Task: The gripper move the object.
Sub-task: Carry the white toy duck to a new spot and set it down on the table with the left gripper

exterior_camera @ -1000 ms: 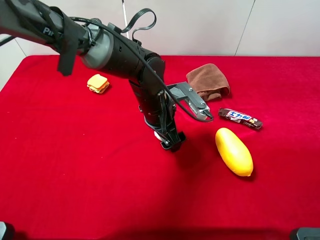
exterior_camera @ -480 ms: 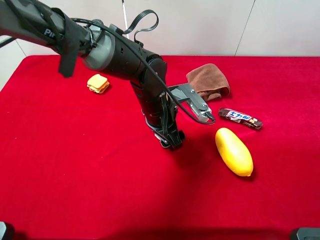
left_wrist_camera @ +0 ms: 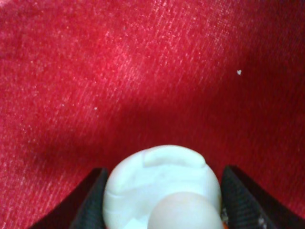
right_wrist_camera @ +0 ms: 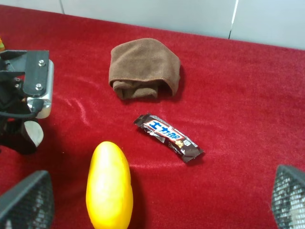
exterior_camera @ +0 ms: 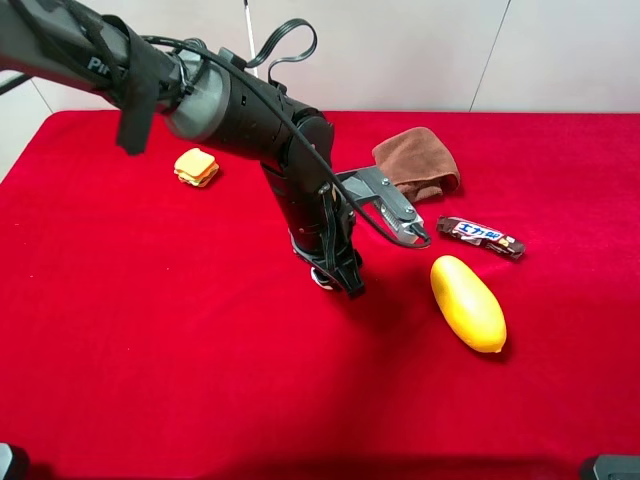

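- Reaching from the far left corner toward the middle of the table (exterior_camera: 150,350), the left gripper (exterior_camera: 345,280) is pointed down at the red cover.
- Its jaws are drawn in against the object (left_wrist_camera: 159,186), a small cream-white rounded lump. In the left wrist view the lump is touched by a black finger (left_wrist_camera: 90,202) on each side, so it is taken as gripped.
- The object is found near the middle of the table, low over the red surface. Whether it is resting there or lifted just clear cannot be told.
- The right gripper (right_wrist_camera: 157,202) is kept wide open. Only its two mesh-textured fingertips (right_wrist_camera: 26,202) are seen, well apart, and no thing is held between them.
- A large yellow fruit (exterior_camera: 467,302) is laid right of the middle, near the left gripper but apart from it, with its long axis angled toward the near right corner.
- A wrapped candy bar (exterior_camera: 480,237) is placed just beyond the fruit, on the side of the far edge, without touching it.
- A folded brown cloth (exterior_camera: 418,160) is set close to the far edge, right of centre.
- An orange-yellow toy sandwich (exterior_camera: 196,166) is seen toward the far left corner, well apart from the object.
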### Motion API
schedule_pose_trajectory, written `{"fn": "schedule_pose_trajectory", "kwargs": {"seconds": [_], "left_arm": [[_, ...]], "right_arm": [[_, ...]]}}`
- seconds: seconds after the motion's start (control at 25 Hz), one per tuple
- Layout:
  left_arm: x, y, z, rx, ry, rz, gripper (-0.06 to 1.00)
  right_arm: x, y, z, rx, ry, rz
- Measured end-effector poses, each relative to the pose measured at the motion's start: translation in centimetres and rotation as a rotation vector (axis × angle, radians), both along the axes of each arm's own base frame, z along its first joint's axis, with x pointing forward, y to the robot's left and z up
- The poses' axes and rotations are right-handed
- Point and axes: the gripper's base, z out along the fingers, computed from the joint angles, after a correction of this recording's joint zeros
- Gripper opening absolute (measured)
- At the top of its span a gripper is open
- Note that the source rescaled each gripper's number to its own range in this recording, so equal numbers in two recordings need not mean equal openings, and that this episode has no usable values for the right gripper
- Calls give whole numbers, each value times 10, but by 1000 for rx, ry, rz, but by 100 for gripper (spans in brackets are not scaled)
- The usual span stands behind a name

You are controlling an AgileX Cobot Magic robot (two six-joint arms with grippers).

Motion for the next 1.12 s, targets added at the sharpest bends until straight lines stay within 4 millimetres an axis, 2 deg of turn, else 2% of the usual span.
{"fn": "schedule_pose_trajectory", "kwargs": {"seconds": [0.68,0.96,1.12], "left_arm": [[0,-1,3,17,12,-10,6],[6,-5,25,49,12,-48,5],[7,-6,31,63,29,-39,5]], "right_arm": [[0,0,0,0,1,0],[0,0,0,0,1,0],[0,0,0,0,1,0]]}}
